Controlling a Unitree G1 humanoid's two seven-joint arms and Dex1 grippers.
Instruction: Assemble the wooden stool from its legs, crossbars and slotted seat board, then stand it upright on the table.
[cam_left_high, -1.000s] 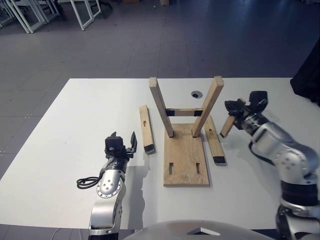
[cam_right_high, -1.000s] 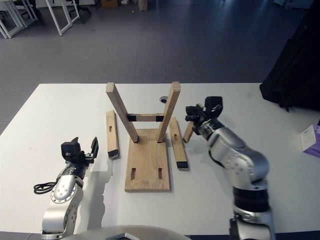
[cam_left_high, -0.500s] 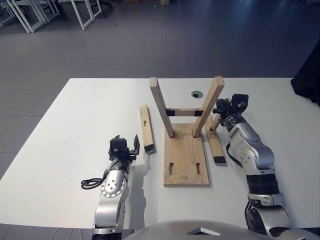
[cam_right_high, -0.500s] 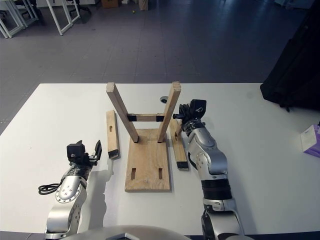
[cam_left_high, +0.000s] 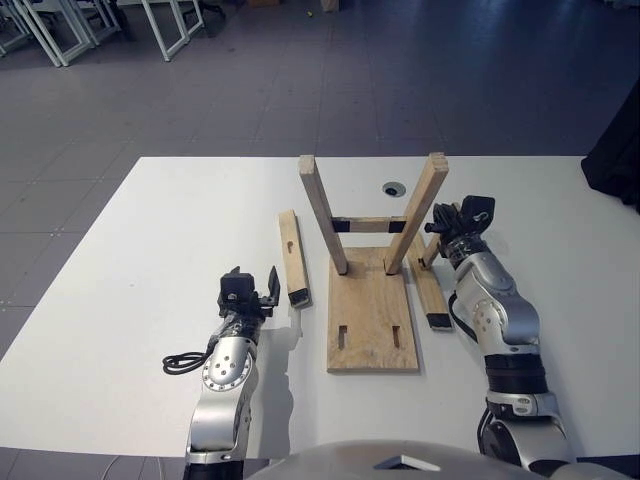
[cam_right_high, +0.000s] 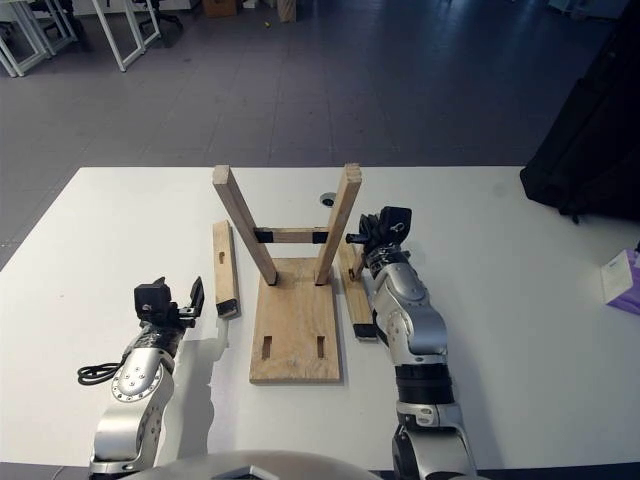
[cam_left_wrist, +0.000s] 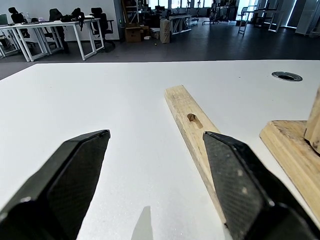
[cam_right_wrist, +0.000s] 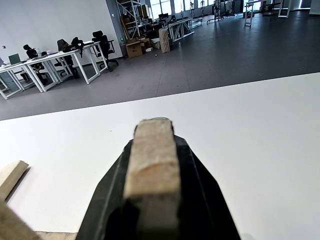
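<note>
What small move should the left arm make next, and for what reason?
Probably ease the left gripper forward and close on the loose leg: its fingers are open, the leg lies just ahead, and the seat board has two empty slots.

Arms and grippers: finish and build as observed.
Left arm (cam_left_high: 220, 385) has a silver-grey metallic shell, rounded, with a circular joint cover carrying small dark fastener holes; a black cable (cam_left_high: 180, 362) loops out at its side. Left gripper (cam_left_high: 250, 280) is a black, blocky unit with two fingers (cam_left_wrist: 65, 180) that are matte black, wedge-shaped and faceted, finely speckled. Right arm (cam_left_high: 495, 310) has the same silver-grey finish in bulbous segments, divided by a black band (cam_left_high: 515, 362) near the elbow. Right gripper (cam_right_high: 375, 228) is all black, with smooth, slightly glossy fingers (cam_right_wrist: 200, 200).
</note>
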